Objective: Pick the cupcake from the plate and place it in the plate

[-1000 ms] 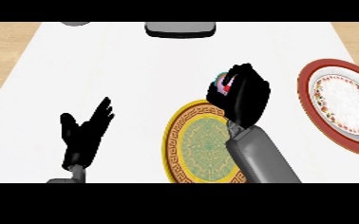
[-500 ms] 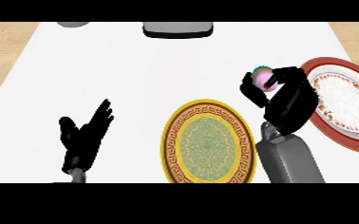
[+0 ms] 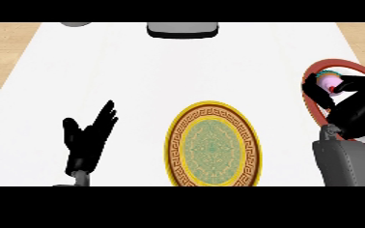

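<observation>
Fingers (image 3: 317,95) of the right hand (image 3: 348,116) clamp the pink cupcake (image 3: 329,83) over the red-rimmed plate (image 3: 329,62) at the counter's (image 3: 143,77) right edge; left hand (image 3: 87,137) rests open near the yellow-rimmed plate (image 3: 214,145).

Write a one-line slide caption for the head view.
Right black hand holds pink-frosted cupcake over red-rimmed plate, beside gold-rimmed green plate; left black hand rests open.

A kitchen: a white counter (image 3: 143,77) carries a yellow-rimmed plate (image 3: 212,145) and a red-rimmed plate (image 3: 317,65).
</observation>
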{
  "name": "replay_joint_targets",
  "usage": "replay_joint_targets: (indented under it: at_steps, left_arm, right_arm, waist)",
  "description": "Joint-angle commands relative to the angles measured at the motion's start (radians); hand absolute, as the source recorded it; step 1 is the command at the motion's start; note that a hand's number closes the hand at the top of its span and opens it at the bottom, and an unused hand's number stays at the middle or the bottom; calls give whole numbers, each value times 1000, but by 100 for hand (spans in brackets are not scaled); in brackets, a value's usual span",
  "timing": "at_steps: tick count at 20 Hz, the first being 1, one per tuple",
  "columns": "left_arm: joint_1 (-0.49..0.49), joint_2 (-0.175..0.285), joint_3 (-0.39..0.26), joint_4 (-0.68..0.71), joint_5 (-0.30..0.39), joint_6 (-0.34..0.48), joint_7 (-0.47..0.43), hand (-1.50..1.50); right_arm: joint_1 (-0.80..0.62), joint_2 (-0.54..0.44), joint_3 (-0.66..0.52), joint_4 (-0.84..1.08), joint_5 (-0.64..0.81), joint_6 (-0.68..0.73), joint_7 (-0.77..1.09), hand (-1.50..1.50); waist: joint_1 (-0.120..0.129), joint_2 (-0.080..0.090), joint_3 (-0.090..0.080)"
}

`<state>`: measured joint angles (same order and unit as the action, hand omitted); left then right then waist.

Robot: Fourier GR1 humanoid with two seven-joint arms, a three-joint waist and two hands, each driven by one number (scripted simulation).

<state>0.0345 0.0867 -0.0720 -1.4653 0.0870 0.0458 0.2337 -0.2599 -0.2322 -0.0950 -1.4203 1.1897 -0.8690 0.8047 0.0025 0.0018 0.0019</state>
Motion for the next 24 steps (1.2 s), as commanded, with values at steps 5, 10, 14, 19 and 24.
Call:
replay_joint_targets:
  at_steps: [5,10,14,19,24]
  left_arm:
    - [23,20,2,-30,5,-26,21,0]
    - [-21,29,38,-3,26,-41,28,0]
    - [-15,5,3,-4,-9,-15,19,0]
    - [-26,-20,-27,19,-30,-13,-5,0]
    - [-5,-5,-5,15,-12,-30,-22,0]
  right_arm:
    - [6,-199,-110,275,-446,-219,-340,150]
    - [-90,-289,-180,440,-716,-151,-599,150]
    - [-125,-346,-256,621,-781,-6,-584,150]
    - [-203,-378,-237,841,-792,190,-624,-150]
    - [-229,-390,-352,945,-921,268,-920,-150]
  waist:
    - [9,1,1]
    - [8,1,0]
    - [23,6,2]
    - [43,13,3]
    - [39,14,6]
